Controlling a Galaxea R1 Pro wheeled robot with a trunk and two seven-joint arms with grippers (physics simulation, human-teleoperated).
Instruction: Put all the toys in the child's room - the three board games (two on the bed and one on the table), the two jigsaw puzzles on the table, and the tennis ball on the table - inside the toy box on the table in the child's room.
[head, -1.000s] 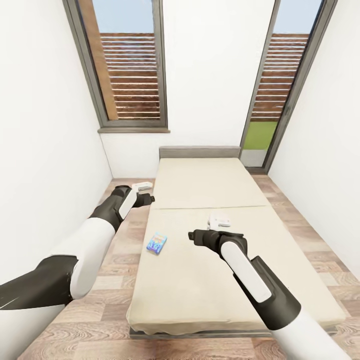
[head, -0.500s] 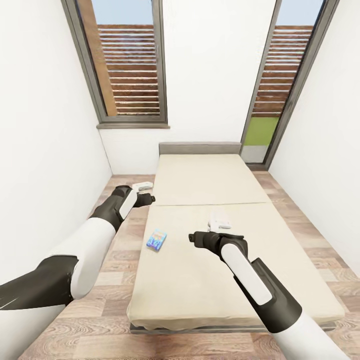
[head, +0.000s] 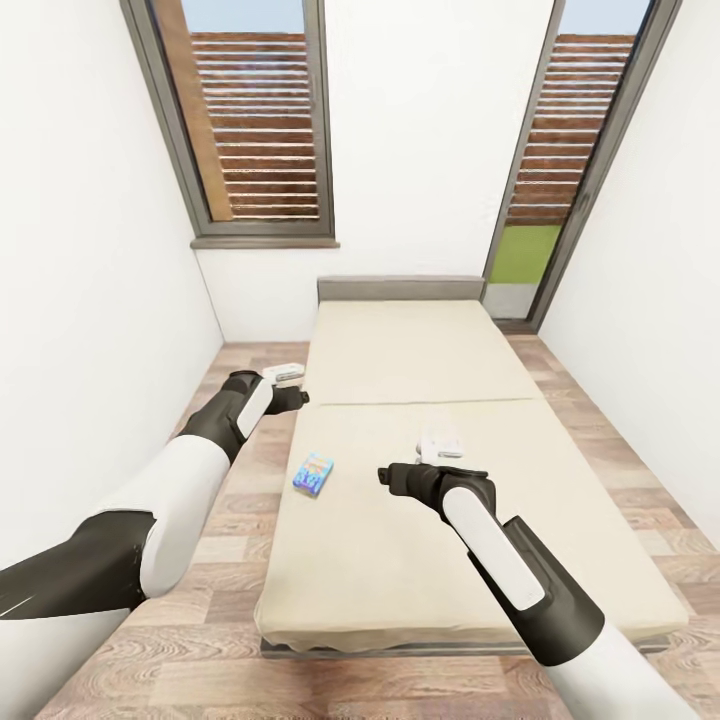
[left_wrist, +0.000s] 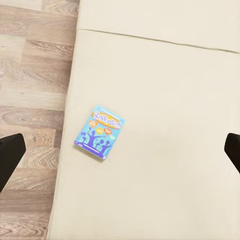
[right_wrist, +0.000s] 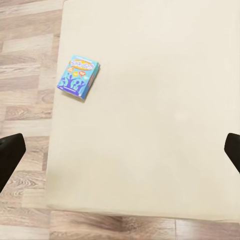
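Lying alone on bed (head: 420, 540): board game (head: 313, 475)

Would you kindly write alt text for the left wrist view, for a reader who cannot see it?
A blue board game box lies flat near the edge of a beige bed, beside wood flooring. The left gripper's dark fingers frame the scene, spread wide and empty.

board game (head: 313, 475) on bed (head: 420, 360), left edge

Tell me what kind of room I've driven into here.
Most likely a narrow bedroom: a bed with a bare beige mattress and grey headboard spans the wood floor, tall windows behind it. A blue board game lies near the mattress's left edge.
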